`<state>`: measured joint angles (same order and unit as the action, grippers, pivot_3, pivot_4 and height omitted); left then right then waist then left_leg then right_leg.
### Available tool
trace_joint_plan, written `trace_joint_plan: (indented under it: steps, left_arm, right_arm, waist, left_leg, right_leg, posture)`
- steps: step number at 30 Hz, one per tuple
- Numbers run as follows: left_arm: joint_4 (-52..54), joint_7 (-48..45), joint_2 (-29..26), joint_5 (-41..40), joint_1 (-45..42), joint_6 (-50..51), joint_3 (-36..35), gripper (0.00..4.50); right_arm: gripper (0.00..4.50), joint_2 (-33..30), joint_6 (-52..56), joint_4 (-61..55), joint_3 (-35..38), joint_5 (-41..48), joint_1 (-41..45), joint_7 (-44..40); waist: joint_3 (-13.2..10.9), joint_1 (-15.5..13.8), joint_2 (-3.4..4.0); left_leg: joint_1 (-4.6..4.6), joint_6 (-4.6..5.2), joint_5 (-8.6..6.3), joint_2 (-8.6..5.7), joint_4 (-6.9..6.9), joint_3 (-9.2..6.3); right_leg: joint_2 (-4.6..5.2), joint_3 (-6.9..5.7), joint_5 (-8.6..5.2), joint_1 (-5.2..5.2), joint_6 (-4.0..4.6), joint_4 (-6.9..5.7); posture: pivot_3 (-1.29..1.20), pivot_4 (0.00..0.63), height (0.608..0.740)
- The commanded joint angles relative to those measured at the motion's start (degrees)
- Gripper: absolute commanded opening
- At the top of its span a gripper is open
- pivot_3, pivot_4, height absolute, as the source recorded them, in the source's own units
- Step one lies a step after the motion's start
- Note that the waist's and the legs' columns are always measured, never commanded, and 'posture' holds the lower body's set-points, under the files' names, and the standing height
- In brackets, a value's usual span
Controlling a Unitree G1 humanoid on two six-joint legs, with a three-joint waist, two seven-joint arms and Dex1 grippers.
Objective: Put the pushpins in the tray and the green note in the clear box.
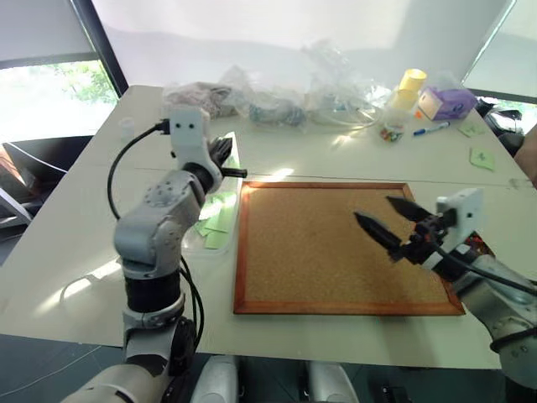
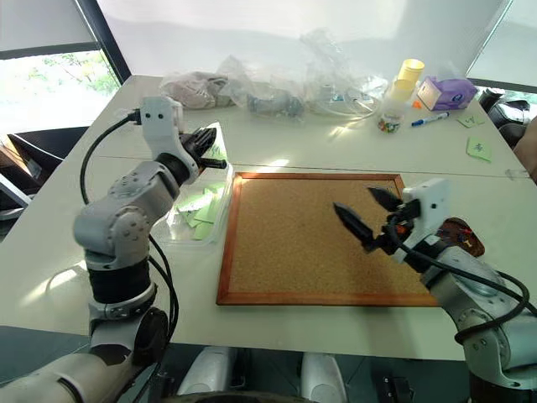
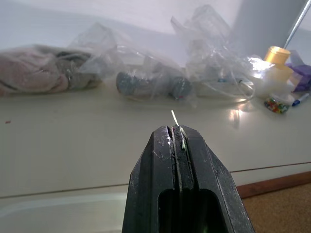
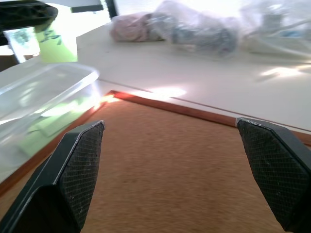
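The left gripper (image 2: 220,163) is up over the clear box (image 2: 172,232), fingers pinched tight together, and there it is: the green note (image 4: 57,44) clamped between them, hanging above the box's open top with its dark scribbles showing in the right wrist view. In the left wrist view a thin pale edge of paper pokes out past the closed fingertips (image 3: 176,138).

Down inside the clear box, more green notes lie flat on the bottom. The box sits on the white table (image 1: 352,155), right against the left frame of the cork board (image 1: 327,243).

Over on the other side, the right gripper (image 1: 382,214) hangs above the cork board, fingers spread wide apart, nothing between them. The board's surface under it looks bare.

The tray (image 2: 463,235) is just visible past the right wrist, dark brown, by the board's right edge. Along the table's far side: clear plastic bags (image 1: 336,88), a yellow-capped bottle (image 1: 409,88), a purple box (image 1: 449,102), a blue marker (image 1: 430,129) and a small heap of coloured pins (image 3: 277,105).
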<state>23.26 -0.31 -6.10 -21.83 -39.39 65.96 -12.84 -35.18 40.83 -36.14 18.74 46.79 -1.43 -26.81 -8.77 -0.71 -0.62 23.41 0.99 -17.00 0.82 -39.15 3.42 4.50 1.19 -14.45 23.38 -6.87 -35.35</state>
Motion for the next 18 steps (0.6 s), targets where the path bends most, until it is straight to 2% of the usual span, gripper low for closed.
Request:
trace_joint_plan:
  steps: [1,5,8,11,18]
  left_arm:
    - [1.6,2.89,-0.5,-0.68,-3.24,8.52,-5.36,0.0]
    - [0.14,5.58,2.88,-0.37,-6.37,17.35,-13.47,0.0]
    - [-0.92,4.56,3.81,-0.66,-6.93,22.28,-17.03,0.0]
    - [-1.87,2.26,2.93,-1.08,-6.36,23.49,-17.04,0.95]
    - [-1.74,0.56,2.71,-0.34,-5.93,23.68,-15.26,4.31]
  right_arm:
    - [4.45,-1.87,0.98,-3.43,-1.85,2.71,0.81,-2.62]
    - [4.45,-2.3,0.91,-3.88,-3.68,2.09,1.48,-2.61]
    - [4.45,-2.75,1.22,-4.44,-3.84,2.4,0.85,-2.72]
    - [4.5,-3.47,1.39,-5.24,-3.17,2.89,-0.24,-3.06]
    - [4.5,-4.46,1.4,-6.16,-2.04,3.48,-2.44,-3.41]
  waist:
    - [0.0,-0.03,-0.01]
    - [-0.03,0.04,-0.05]
    - [-0.04,0.0,-0.08]
    - [-0.08,0.04,-0.13]
    - [-0.1,0.0,-0.17]
  left_leg:
    - [0.0,0.0,0.0,-0.01,0.0,-0.04]
    - [-0.01,0.0,0.0,-0.04,0.0,-0.07]
    - [0.0,-0.01,0.0,-0.1,0.0,-0.1]
    - [0.0,-0.02,0.01,-0.11,0.0,-0.1]
    - [0.0,-0.06,0.02,-0.08,0.0,-0.14]
  right_leg:
    - [0.0,-0.04,0.0,-0.01,0.0,0.0]
    - [-0.01,-0.06,0.0,-0.02,0.0,0.01]
    - [-0.01,-0.1,0.0,-0.03,0.0,0.01]
    - [-0.01,-0.11,0.0,-0.03,0.0,0.0]
    - [0.0,-0.13,0.0,-0.04,0.0,0.0]
  posture:
    - [0.0,0.15,0.74]
    - [0.0,0.15,0.74]
    - [0.0,0.15,0.74]
    - [0.0,0.15,0.74]
    - [0.0,0.15,0.74]
